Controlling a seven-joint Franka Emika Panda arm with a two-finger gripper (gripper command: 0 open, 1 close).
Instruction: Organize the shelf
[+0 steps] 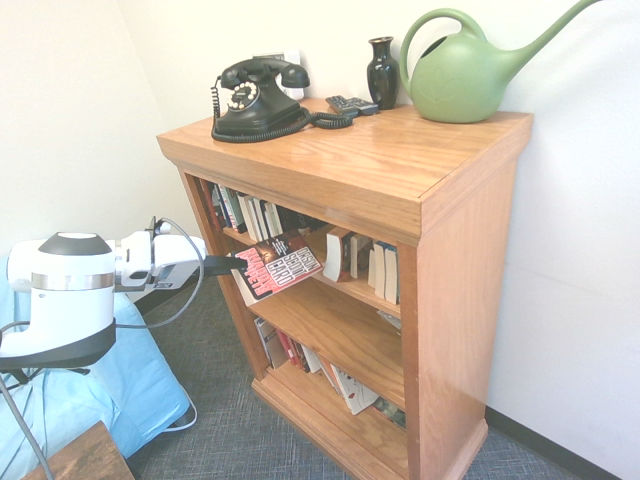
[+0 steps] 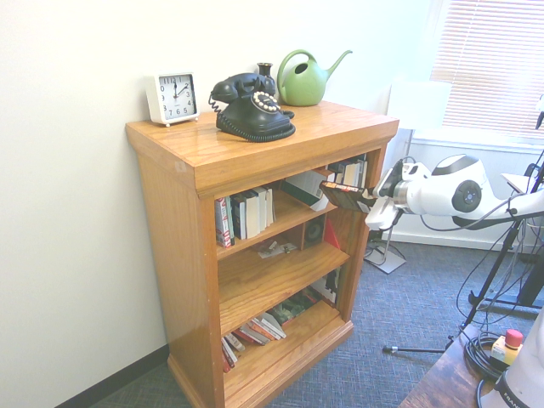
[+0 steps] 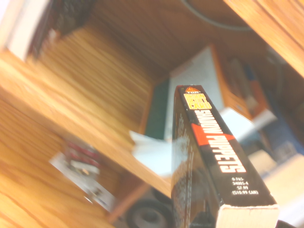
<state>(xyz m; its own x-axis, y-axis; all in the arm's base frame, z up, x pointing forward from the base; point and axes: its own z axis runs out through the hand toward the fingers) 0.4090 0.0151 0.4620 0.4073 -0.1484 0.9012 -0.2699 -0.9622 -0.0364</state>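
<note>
The tool is pinching the paperback by one end, its fingers open only as much as the book is thick. Probably it is gripped so in order that the free end can enter first. The book is tilted, at the front of the upper tier of the wooden bookcase. The upright books stand in this tier, perhaps because the wanted arrangement is a neat row.

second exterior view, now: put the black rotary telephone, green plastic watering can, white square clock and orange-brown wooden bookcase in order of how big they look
1. orange-brown wooden bookcase
2. black rotary telephone
3. green plastic watering can
4. white square clock
</note>
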